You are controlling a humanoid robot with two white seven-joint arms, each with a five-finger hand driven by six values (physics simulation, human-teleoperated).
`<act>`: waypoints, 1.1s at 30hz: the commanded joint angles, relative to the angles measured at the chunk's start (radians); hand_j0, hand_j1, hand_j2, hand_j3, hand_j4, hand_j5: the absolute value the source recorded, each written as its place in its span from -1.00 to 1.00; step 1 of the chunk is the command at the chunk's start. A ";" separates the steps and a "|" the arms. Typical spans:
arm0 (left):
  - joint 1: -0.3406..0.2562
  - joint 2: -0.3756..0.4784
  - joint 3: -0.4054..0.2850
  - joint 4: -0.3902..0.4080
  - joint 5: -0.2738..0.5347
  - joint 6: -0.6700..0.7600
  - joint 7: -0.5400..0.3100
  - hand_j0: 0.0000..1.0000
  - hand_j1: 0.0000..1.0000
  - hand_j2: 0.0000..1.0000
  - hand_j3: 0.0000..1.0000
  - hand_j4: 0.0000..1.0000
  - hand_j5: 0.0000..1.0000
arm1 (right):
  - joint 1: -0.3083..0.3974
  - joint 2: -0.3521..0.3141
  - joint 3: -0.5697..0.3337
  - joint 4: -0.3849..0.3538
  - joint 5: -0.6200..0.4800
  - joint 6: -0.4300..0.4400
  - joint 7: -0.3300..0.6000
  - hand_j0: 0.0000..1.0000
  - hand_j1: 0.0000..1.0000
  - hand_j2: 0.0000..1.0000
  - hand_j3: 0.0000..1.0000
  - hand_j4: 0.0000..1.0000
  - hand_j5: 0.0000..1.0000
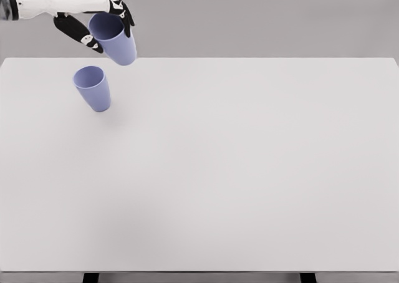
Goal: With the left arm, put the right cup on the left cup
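The left hand [103, 22] comes in from the upper left and grips a lavender cup [115, 40] around its rim, fingers wrapped on both sides. The held cup hangs in the air above the far left edge of the white table [249, 171], tilted. A second lavender cup [93, 88] stands on the table near the far left corner, just below the held one and apart from it.
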 commanded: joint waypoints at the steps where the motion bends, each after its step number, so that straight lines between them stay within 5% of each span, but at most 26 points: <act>1: 0.000 0.034 -0.025 0.005 0.007 0.003 0.001 0.05 0.05 0.05 0.05 0.05 0.05 | 0.000 0.000 0.000 -0.001 0.002 -0.001 0.000 1.00 1.00 1.00 1.00 1.00 1.00; 11: -0.008 0.037 -0.066 0.181 0.009 0.003 0.001 0.08 0.08 0.08 0.08 0.08 0.08 | 0.000 0.000 0.000 0.001 0.002 -0.001 0.000 1.00 1.00 1.00 1.00 1.00 1.00; 33: -0.005 0.024 -0.092 0.193 0.030 0.003 0.001 0.09 0.09 0.09 0.09 0.09 0.09 | 0.000 0.000 0.000 -0.001 0.002 -0.001 0.000 1.00 1.00 1.00 1.00 1.00 1.00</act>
